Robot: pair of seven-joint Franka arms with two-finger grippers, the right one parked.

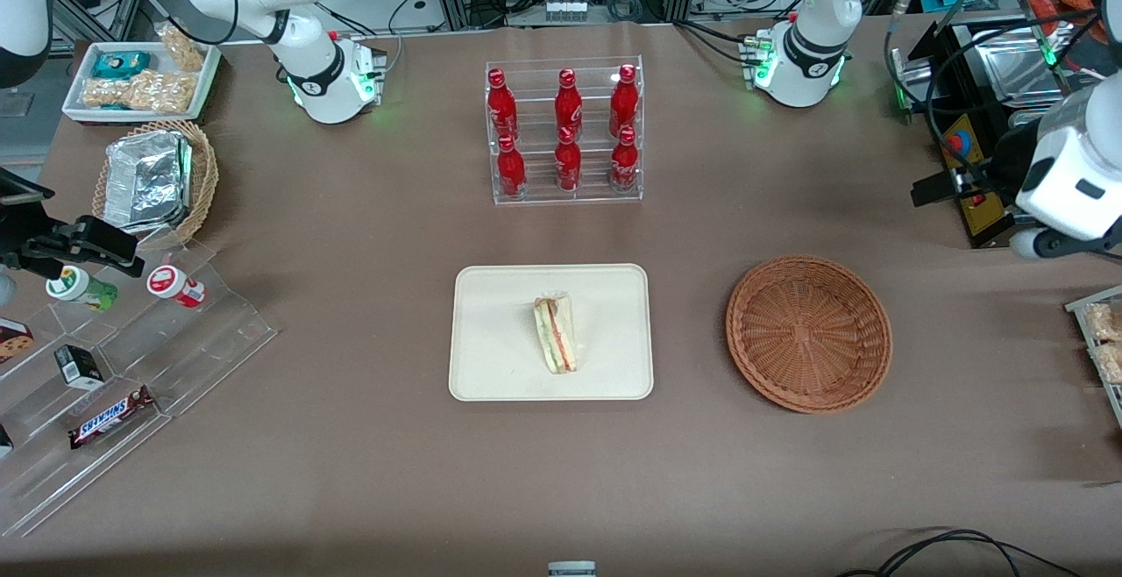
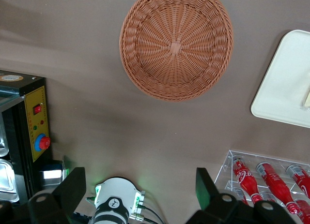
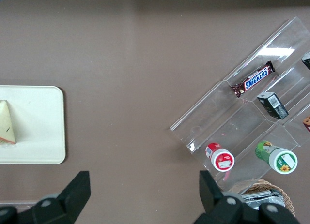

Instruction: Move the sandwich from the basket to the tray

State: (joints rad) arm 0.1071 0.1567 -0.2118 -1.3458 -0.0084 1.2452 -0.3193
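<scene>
The sandwich (image 1: 556, 334) lies on its side in the middle of the cream tray (image 1: 491, 314), its red and green filling showing. The reddish-brown wicker basket (image 1: 808, 333) stands beside the tray, toward the working arm's end, with nothing in it. In the left wrist view, the basket (image 2: 176, 44) and a corner of the tray (image 2: 286, 88) lie well below my gripper (image 2: 139, 185). The gripper is open with nothing between its fingers. It hangs high above the table near the arm's base. The working arm's wrist (image 1: 1074, 174) is at the table's end, well clear of the basket.
A clear rack of red bottles (image 1: 565, 134) stands farther from the front camera than the tray. A black control box with a red button (image 1: 969, 169) sits by the working arm. A clear snack shelf (image 1: 114, 366) and a foil-filled tan basket (image 1: 153, 181) are toward the parked arm's end.
</scene>
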